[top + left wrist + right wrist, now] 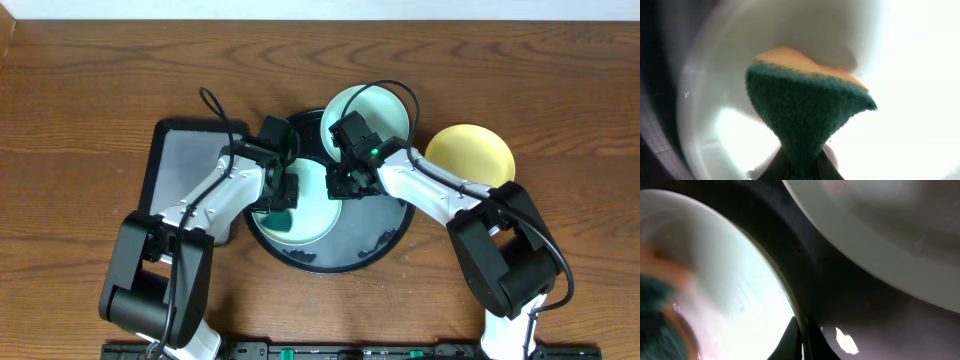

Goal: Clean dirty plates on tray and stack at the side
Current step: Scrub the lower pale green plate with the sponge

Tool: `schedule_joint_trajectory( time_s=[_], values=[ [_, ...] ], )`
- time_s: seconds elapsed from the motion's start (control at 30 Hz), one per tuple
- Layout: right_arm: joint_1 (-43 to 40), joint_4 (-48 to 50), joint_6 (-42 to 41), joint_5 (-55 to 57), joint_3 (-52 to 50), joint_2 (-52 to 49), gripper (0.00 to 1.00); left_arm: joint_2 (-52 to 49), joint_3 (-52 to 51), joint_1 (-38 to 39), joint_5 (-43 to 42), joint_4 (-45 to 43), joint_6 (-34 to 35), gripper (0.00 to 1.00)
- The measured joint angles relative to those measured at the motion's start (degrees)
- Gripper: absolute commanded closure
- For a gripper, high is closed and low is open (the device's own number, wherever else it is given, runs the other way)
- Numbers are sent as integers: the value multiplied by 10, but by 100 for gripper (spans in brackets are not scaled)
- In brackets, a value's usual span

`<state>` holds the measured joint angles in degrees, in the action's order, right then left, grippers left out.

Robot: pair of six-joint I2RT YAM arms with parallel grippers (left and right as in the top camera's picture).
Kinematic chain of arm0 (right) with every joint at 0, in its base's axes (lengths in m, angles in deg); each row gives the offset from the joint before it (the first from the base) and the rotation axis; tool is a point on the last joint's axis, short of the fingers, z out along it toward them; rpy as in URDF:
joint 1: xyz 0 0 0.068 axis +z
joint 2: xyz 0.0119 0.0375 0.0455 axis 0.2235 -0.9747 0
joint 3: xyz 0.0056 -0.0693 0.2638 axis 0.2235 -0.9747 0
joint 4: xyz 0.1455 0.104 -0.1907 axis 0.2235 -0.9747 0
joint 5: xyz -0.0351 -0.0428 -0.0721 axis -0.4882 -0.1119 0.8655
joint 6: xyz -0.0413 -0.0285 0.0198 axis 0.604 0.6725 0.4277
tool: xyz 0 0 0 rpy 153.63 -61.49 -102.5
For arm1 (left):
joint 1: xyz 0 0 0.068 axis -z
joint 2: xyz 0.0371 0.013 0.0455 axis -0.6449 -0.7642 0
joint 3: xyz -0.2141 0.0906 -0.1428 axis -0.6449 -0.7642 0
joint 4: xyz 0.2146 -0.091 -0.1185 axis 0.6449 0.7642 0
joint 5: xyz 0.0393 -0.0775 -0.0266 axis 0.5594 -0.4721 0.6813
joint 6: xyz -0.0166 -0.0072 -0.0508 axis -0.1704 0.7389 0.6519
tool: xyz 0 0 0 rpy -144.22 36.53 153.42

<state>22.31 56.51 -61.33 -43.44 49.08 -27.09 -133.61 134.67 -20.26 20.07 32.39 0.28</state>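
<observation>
A mint plate [312, 212] lies in the black round tray [372, 243]. My left gripper [281, 196] is shut on a teal sponge [276, 219] with an orange back and presses it on this plate; the left wrist view shows the sponge [805, 115] pinched in the jaws [800, 167]. My right gripper [347, 182] is shut on the plate's right rim, as the right wrist view [802, 336] shows. A second mint plate [368, 112] rests at the tray's far edge. A pale yellow plate [472, 155] lies on the table to the right.
A grey rectangular tray with a black rim [180, 160] lies left of the round tray, under my left arm. A small glint of light shows on the black tray floor next to my right jaws. Wooden table all round.
</observation>
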Motion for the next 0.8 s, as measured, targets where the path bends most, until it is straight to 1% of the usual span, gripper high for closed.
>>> schedule_joint_trajectory(
  time_s=[0.1,0.17,0.27,0.37,0.5,0.6,0.73,0.8],
  values=[
    [0,0,0,0,0,0,99,-1,0,0,-66,-4,-58,93],
    [0,0,0,0,0,0,99,-3,-1,0,-88,-13,-80,93],
    [0,0,0,0,0,0,99,-3,-3,0,-96,-53,-99,92],
    [0,0,0,0,0,0,99,-3,-3,0,-85,-87,-101,92],
    [0,0,0,0,0,0,99,-3,-4,-4,-30,-127,-78,92],
    [0,0,0,0,0,0,99,-3,-4,-6,31,-151,-40,92],
    [0,0,0,0,0,0,99,-3,-4,-6,110,-151,27,92],
    [0,0,0,0,0,0,99,-3,-4,-6,128,-138,53,92]
  ],
)
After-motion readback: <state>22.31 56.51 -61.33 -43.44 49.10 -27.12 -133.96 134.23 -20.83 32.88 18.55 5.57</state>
